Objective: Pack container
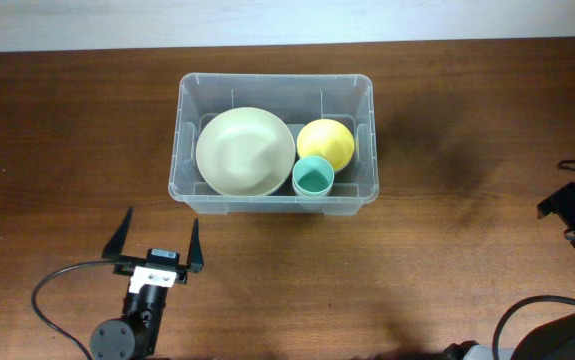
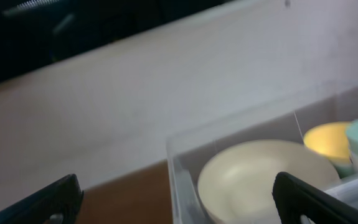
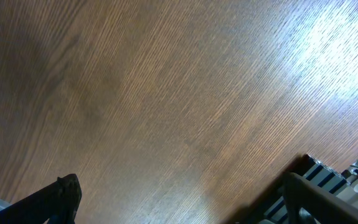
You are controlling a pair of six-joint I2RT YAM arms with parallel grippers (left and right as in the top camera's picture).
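The container (image 1: 275, 79) sits at the middle of the bench (image 1: 447, 290), toward its far side, with its long axis running left to right. It lies just beyond the left tool (image 1: 162, 218) and a little to that tool's right, its near wall facing the fingertips. The left tool is clearly the nearer of the two. Its fingers are spread as wide as they go, holding nothing and touching nothing, and its wrist view looks over the tub's near-left corner. Inside lie a cream bowl (image 1: 244, 151) on the left, a yellow bowl (image 1: 325, 143) on the right and a teal cup (image 1: 313, 178) just in front of the yellow one. The right tool (image 3: 182, 190) hangs well apart at the bench's right edge, equally spread and empty, looking down at bare wood.
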